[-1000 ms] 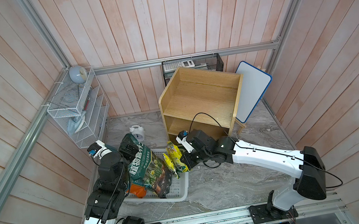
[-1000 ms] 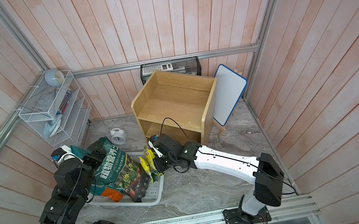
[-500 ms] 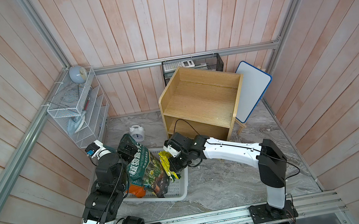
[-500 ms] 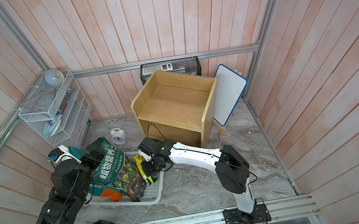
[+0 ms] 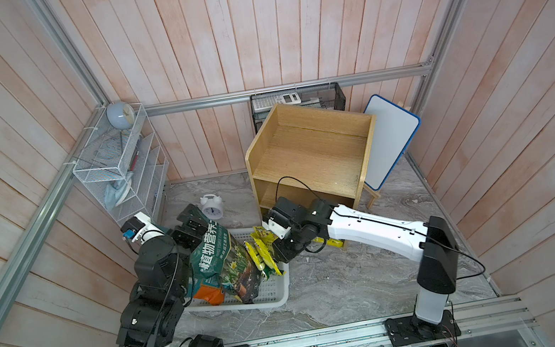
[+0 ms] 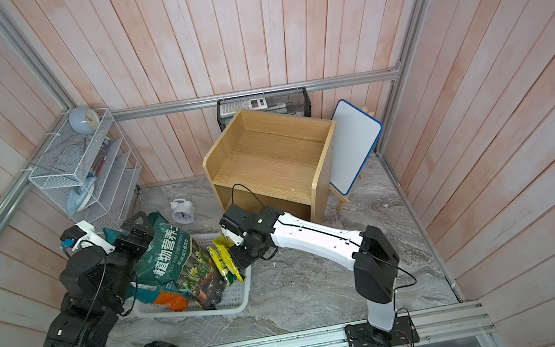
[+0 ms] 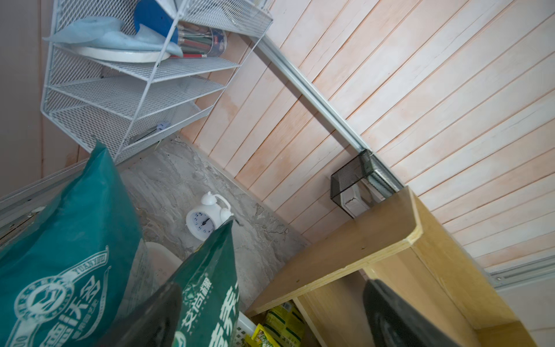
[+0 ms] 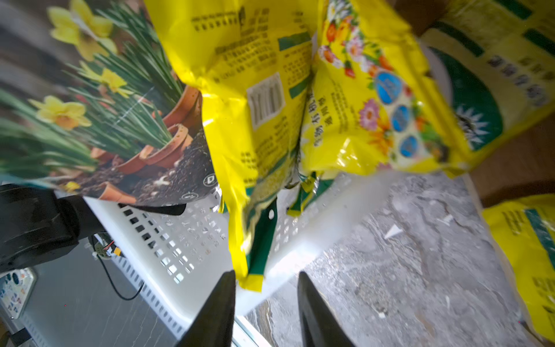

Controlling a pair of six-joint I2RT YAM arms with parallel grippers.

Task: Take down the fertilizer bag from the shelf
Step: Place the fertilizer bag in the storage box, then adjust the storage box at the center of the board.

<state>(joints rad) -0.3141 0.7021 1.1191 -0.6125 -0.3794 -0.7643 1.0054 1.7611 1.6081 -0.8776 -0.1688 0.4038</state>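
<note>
The oak shelf (image 5: 310, 154) (image 6: 266, 161) stands at the back with a bare top. A yellow fertilizer bag (image 5: 262, 258) (image 6: 224, 264) (image 8: 240, 126) stands on end in the white basket (image 5: 271, 294) (image 6: 234, 296). My right gripper (image 5: 277, 256) (image 8: 265, 273) is open at its corner, which hangs free beside one finger. Another yellow bag (image 5: 333, 243) (image 8: 525, 255) lies in the shelf's lowest tier under that arm. A yellow-green bag (image 7: 283, 318) (image 8: 495, 60) sits in the shelf's lowest tier. My left gripper (image 5: 194, 224) (image 7: 273, 285) is wide open by the big green bag (image 5: 222, 261).
The basket also holds a teal bag (image 7: 66, 255). A white alarm clock (image 5: 212, 210) stands on the floor behind it. A white wire rack (image 5: 127, 174) hangs on the left wall, a black mesh basket (image 5: 298, 98) behind the shelf. A whiteboard (image 5: 390, 142) leans right of the shelf.
My right gripper carried the yellow bag from the shelf's front to the basket, then opened and let it go. The left arm has barely moved.
</note>
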